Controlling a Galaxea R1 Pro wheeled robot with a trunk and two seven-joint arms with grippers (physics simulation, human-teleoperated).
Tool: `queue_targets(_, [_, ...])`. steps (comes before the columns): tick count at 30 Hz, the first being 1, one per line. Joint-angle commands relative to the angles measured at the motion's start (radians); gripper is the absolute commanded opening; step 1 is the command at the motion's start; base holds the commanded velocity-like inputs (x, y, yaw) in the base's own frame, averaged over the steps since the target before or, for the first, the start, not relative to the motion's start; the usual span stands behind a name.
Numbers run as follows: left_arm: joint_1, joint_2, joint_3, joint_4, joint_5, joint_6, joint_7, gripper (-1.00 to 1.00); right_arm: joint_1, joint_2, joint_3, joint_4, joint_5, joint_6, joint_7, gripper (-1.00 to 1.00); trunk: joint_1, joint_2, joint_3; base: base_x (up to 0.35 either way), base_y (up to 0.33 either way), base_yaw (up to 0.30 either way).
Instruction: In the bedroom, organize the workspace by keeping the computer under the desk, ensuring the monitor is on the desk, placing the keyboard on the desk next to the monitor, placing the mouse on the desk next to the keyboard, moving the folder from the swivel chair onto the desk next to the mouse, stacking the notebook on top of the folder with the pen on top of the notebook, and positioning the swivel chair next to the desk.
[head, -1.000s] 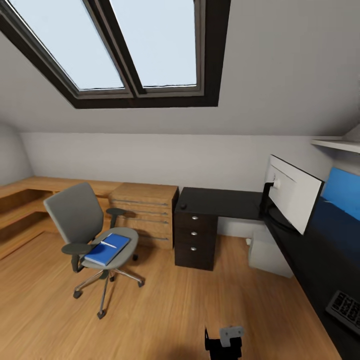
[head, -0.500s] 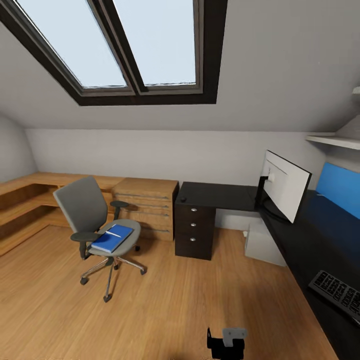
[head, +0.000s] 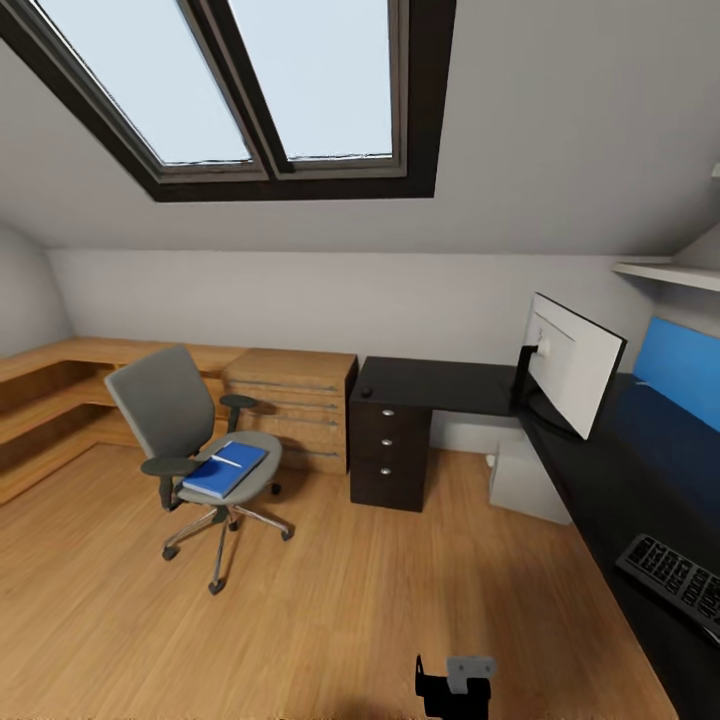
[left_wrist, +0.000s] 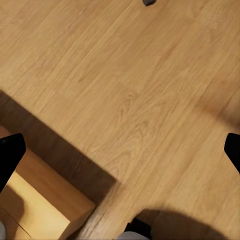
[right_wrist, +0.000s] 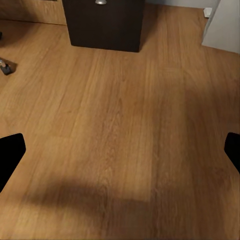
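From the head camera I see the grey upholstered swivel chair (head: 195, 450) standing on the wooden plank floor (head: 330, 600) at the left, well apart from the black L-shaped desk (head: 440, 385). On its seat lies the bright blue flat folder (head: 226, 470), with a thin white pen (head: 227, 461) on top; I think a dark notebook sits under the pen, but I cannot make it out. The wide black monitor with a white back (head: 570, 365) stands on the desk at the far right, and the black keyboard (head: 680, 583) lies on the desk's near right end. A small black mouse (head: 366, 392) rests on the desk's far left part, above the black drawer unit (head: 390, 455). The light grey computer tower (head: 528, 482) stands on the floor under the desk. My left gripper (left_wrist: 120, 155) hangs with fingers spread wide and empty over the floor, and so does the right gripper (right_wrist: 120, 152).
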Motion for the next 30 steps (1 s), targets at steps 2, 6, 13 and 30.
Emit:
queue_targets(2, [0.000, -0.001, 0.000, -0.002, 0.010, -0.002, 0.001, 1.00, -0.001, 0.000, 0.009, 0.001, -0.005, -0.002, -0.005, 1.00, 0.000, -0.001, -0.004, -0.124, -0.122, -0.043])
queue_targets(6, [0.000, -0.001, 0.000, -0.002, 0.010, -0.002, 0.001, 1.00, -0.001, -0.002, 0.009, 0.001, -0.005, -0.002, -0.004, 1.00, 0.000, -0.001, -0.010, -0.188, -0.183, -0.116])
queue_targets(13, [0.000, -0.001, 0.000, -0.002, 0.010, -0.002, 0.001, 1.00, -0.001, -0.004, 0.009, -0.001, -0.005, -0.004, -0.004, 1.00, 0.000, -0.001, -0.013, -0.311, -0.070, -0.258])
queue_targets(30, [0.000, -0.001, 0.000, -0.002, 0.010, -0.002, 0.001, 1.00, -0.001, -0.005, 0.009, 0.000, -0.003, -0.004, -0.003, 1.00, 0.000, -0.001, -0.015, -0.290, -0.142, -0.288])
